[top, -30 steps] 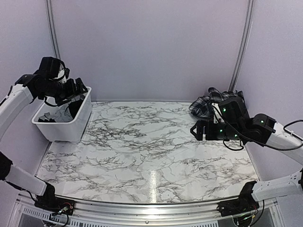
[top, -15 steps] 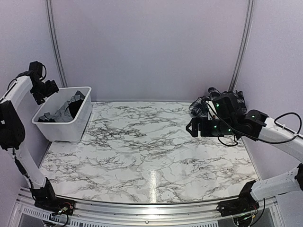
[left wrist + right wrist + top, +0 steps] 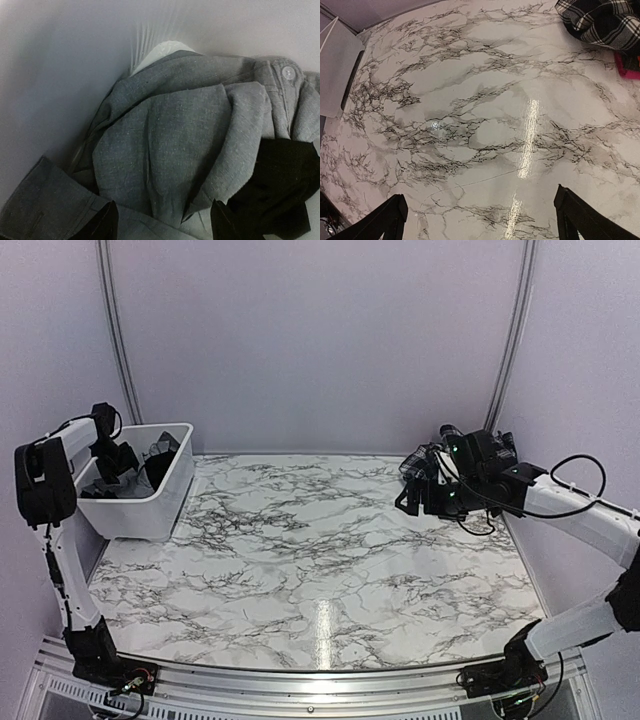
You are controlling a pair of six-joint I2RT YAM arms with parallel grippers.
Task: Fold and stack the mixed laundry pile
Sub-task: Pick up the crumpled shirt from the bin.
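The laundry lies in two places. A grey collared button shirt (image 3: 185, 135) and a black cloth (image 3: 280, 185) fill the white basket (image 3: 150, 508). My left gripper (image 3: 162, 222) is down inside that basket (image 3: 118, 462), jaws apart, its dark fingertips (image 3: 105, 225) straddling a raised fold of the grey shirt. At the back right corner lies a black-and-white plaid piece (image 3: 600, 20) with a red-pink piece (image 3: 631, 67) beside it. My right gripper (image 3: 480, 215) hovers open over bare marble just in front of the plaid piece (image 3: 425, 455), holding nothing.
The basket stands at the table's back left against the wall, and its white wall (image 3: 165, 50) shows behind the shirt. The marble tabletop (image 3: 320, 550) stretches between the two arms. A grey cuff (image 3: 40, 200) lies at the lower left of the left wrist view.
My left arm swung out left of the basket, then dropped into it onto the grey shirt, its jaws narrowing. My right arm drew back toward the plaid piece, still open.
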